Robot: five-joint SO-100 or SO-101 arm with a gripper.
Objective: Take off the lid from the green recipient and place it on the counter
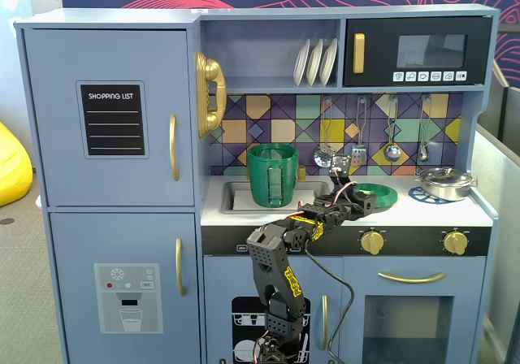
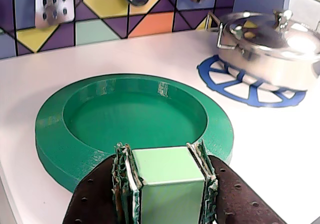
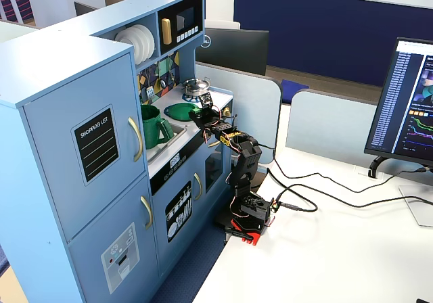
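Observation:
The green lid (image 2: 135, 114) lies flat on the white counter (image 2: 260, 149), its hollow side up. My gripper (image 2: 162, 154) is shut on the lid's pale green tab (image 2: 167, 179) at its near edge. In a fixed view the lid (image 1: 379, 192) sits right of the sink, with the gripper (image 1: 361, 204) at its front left. The green recipient (image 1: 272, 175) stands upright in the sink with its mouth uncovered, well left of the lid. In the other fixed view the lid (image 3: 179, 111) and the recipient (image 3: 152, 126) also show.
A shiny silver pot (image 2: 272, 49) with its own lid stands on a blue burner ring (image 2: 235, 86) right of the green lid. Utensils (image 1: 392, 149) hang on the tiled back wall. The sink (image 1: 236, 195) is left of the arm.

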